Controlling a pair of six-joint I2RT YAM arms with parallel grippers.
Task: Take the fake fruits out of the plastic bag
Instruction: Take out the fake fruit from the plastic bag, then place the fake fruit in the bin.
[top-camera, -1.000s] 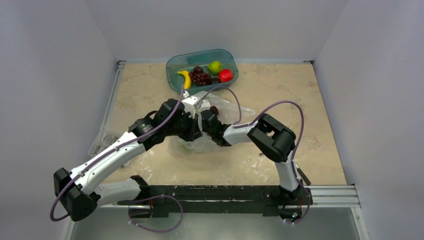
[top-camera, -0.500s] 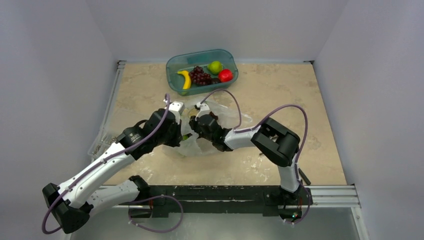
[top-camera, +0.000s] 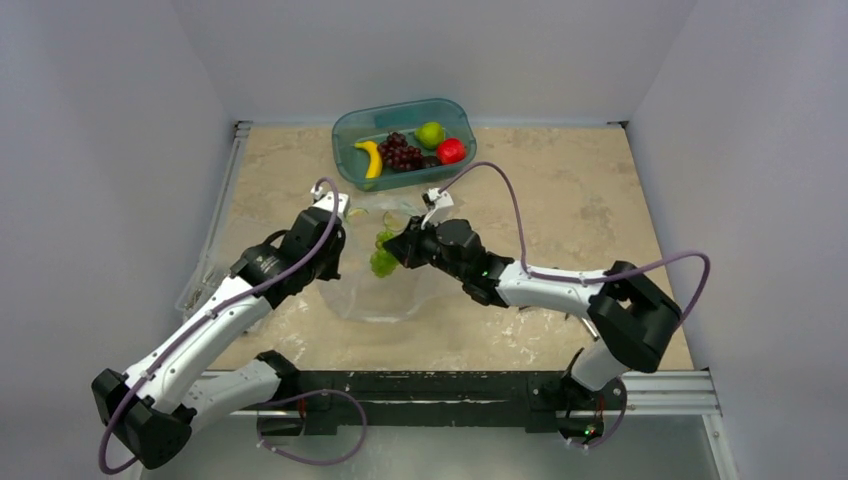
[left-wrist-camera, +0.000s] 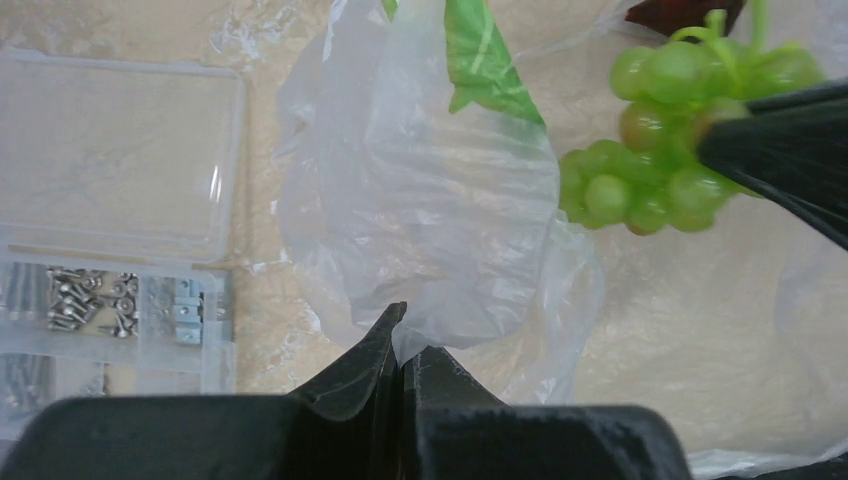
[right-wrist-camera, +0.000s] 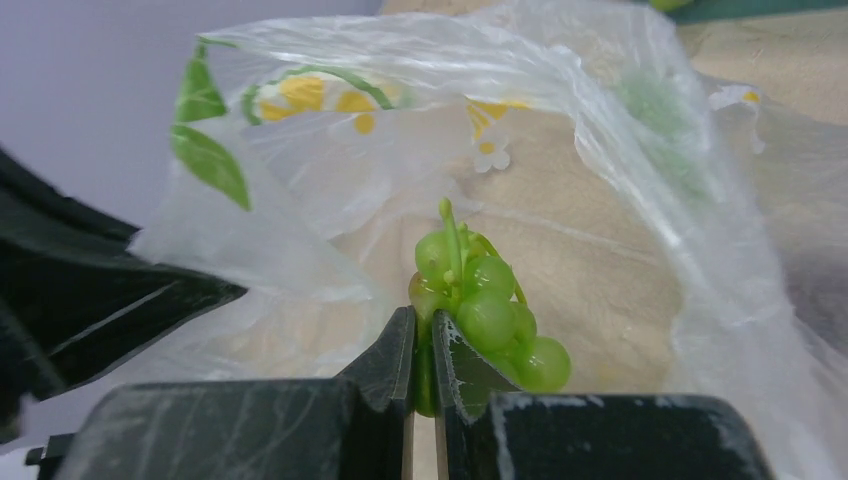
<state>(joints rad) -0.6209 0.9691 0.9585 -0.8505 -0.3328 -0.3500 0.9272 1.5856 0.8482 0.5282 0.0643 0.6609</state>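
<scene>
Green grapes (right-wrist-camera: 487, 312) hung pinched in my right gripper (right-wrist-camera: 422, 325) by the plastic bag (left-wrist-camera: 440, 200), whose edge my left gripper (left-wrist-camera: 404, 338) clamped.

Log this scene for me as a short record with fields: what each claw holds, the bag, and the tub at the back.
Left claw: shut on an edge of the thin clear crinkly plastic bag
Right claw: shut on the green plastic grape bunch
Grape bunch: at the bag's mouth; fully out, cannot tell
Teal translucent tub: yellow banana, dark purple grape bunch, round green fruit, round red fruit
</scene>
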